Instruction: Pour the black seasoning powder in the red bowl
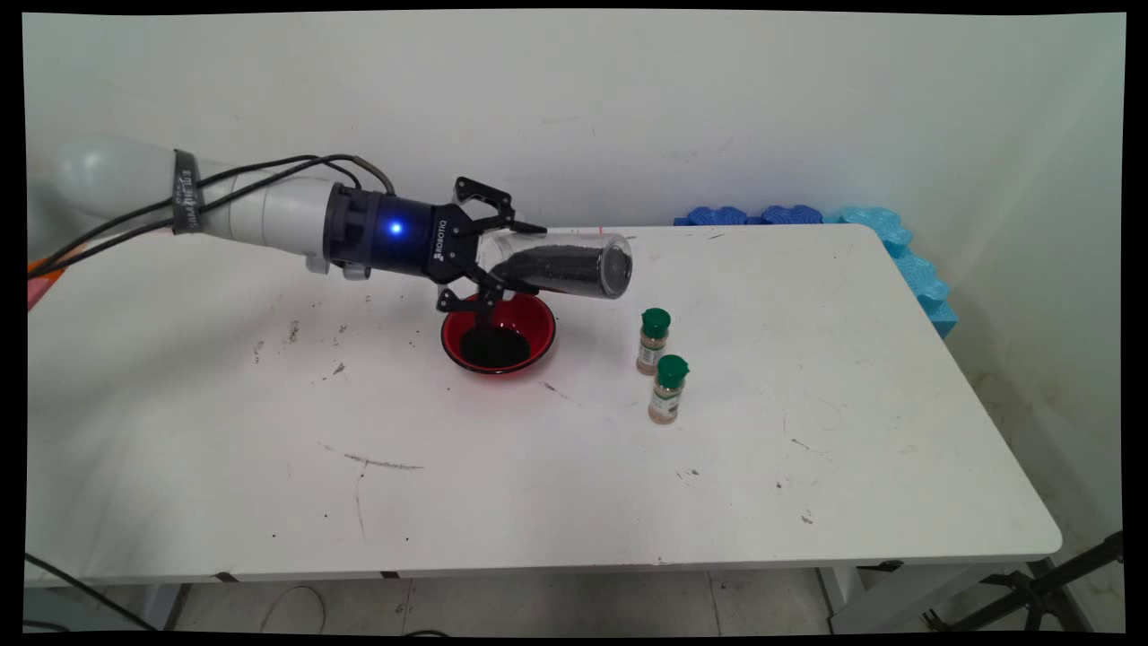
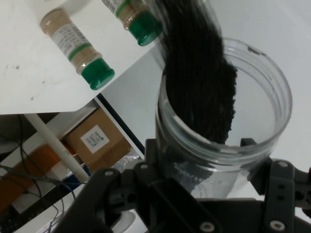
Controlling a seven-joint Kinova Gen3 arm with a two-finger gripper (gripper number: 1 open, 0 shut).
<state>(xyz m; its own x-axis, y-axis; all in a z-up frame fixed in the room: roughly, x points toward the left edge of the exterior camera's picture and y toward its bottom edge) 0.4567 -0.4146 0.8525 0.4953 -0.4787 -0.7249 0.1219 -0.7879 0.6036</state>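
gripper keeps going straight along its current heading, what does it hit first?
Probably nothing on the table. The gripper points roughly level to the picture's right, holding the clear jar above the red bowl. The spice jars sit lower, though depth is uncertain.

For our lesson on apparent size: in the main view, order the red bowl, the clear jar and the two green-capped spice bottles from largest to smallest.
1. Clear jar, though raised, nearer the camera.
2. Red bowl, close behind.
3. Two spice bottles: alike, unranked.

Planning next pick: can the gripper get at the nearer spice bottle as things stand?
Probably not: the gripper is shut on the clear jar of black grains. The nearer spice bottle itself stands unobstructed.
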